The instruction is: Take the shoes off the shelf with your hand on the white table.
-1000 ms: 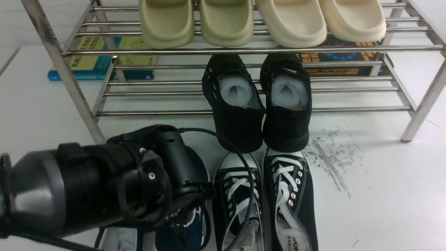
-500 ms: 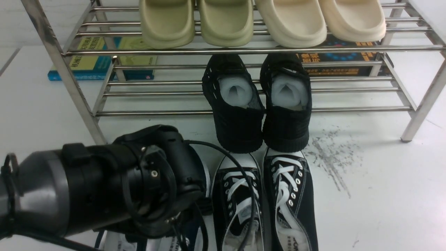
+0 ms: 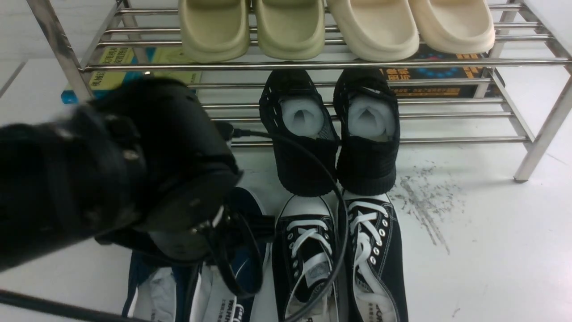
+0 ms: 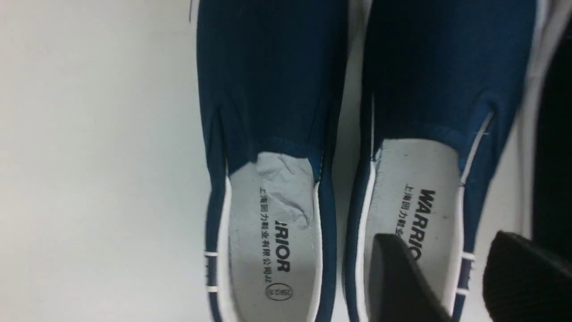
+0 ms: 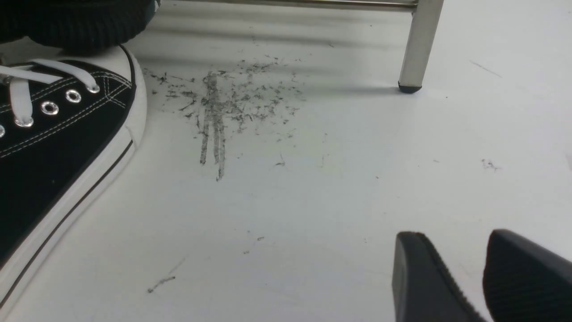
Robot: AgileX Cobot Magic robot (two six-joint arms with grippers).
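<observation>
Navy shoes [image 4: 268,89] sit on the white table [image 5: 313,201], off the shelf [image 3: 313,65], just left of the lace-up sneakers [image 3: 308,250]. Left gripper [image 4: 464,286] hovers over 1 shoe, jaws apart, empty; its blurred body hides most of the pair in front view. Right gripper [image 5: 467,281]: only the tips show, slightly apart, empty.

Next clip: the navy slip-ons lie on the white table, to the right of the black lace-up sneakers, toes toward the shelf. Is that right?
Wrong side. The front view shows the navy slip-ons to the left of the lace-up sneakers, not the right. They do lie on the white table, toes toward the shelf.
</observation>
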